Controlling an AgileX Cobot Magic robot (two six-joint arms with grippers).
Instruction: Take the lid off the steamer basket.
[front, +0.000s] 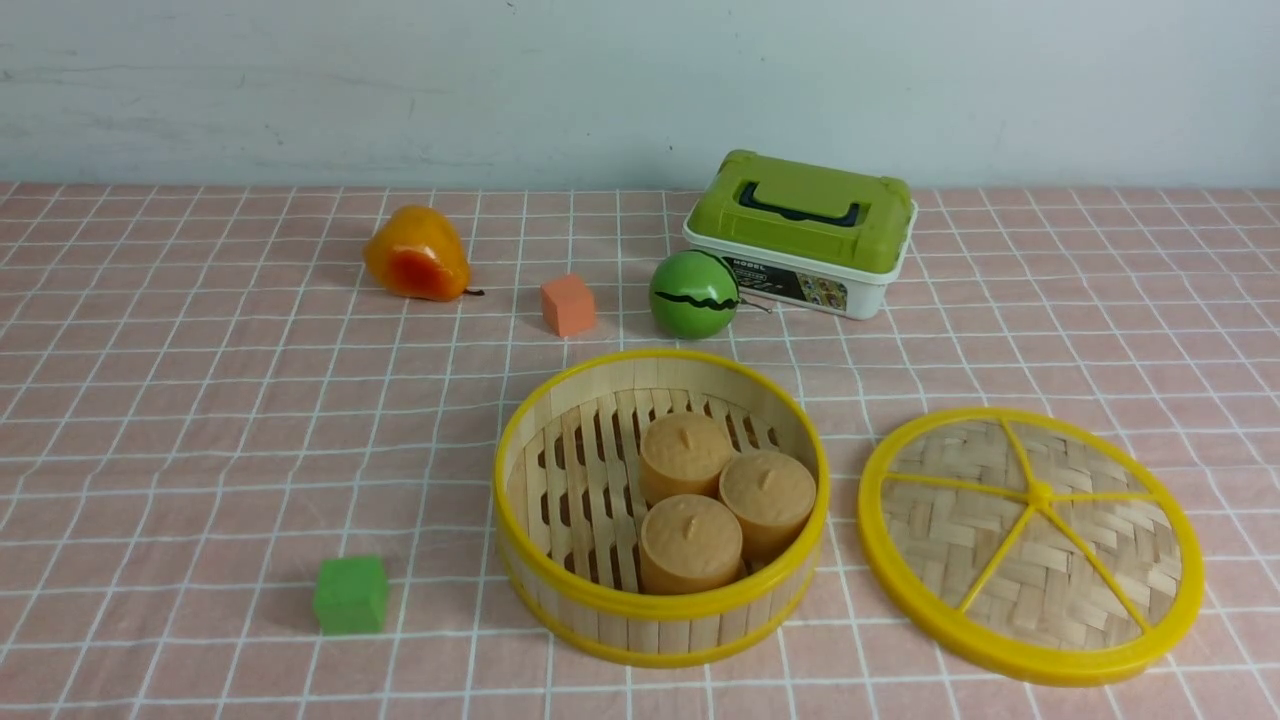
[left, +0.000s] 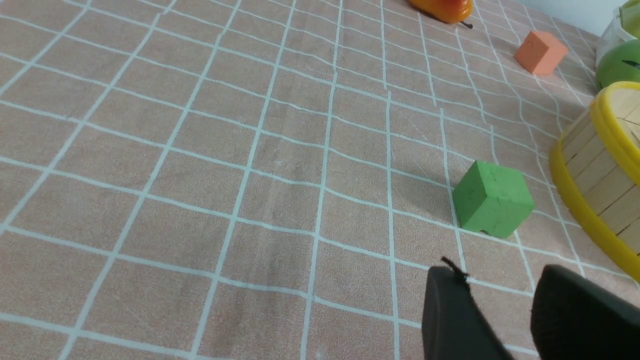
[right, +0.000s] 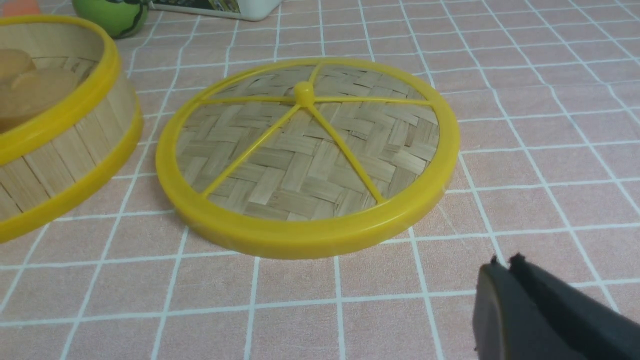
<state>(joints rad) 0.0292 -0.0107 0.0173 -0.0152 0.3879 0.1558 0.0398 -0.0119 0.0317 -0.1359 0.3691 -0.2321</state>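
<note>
The steamer basket (front: 520, 470) stands uncovered near the table's middle front, with three tan buns (front: 725, 495) inside; its wall also shows in the left wrist view (left: 595, 170) and the right wrist view (right: 75, 145). The lid (front: 1030, 540) lies flat on the cloth to the basket's right, apart from it, knob up (right: 310, 150). My right gripper (right: 504, 262) hovers over bare cloth beside the lid's rim, shut on nothing. My left gripper (left: 500, 275) is open and empty, near the green cube (left: 492, 197). Neither arm shows in the front view.
A green-lidded white box (front: 800, 235) stands at the back, with a green ball (front: 693, 294), an orange cube (front: 568, 304) and an orange pear (front: 415, 254) to its left. A green cube (front: 350, 594) sits front left of the basket. A pale wall closes the far edge.
</note>
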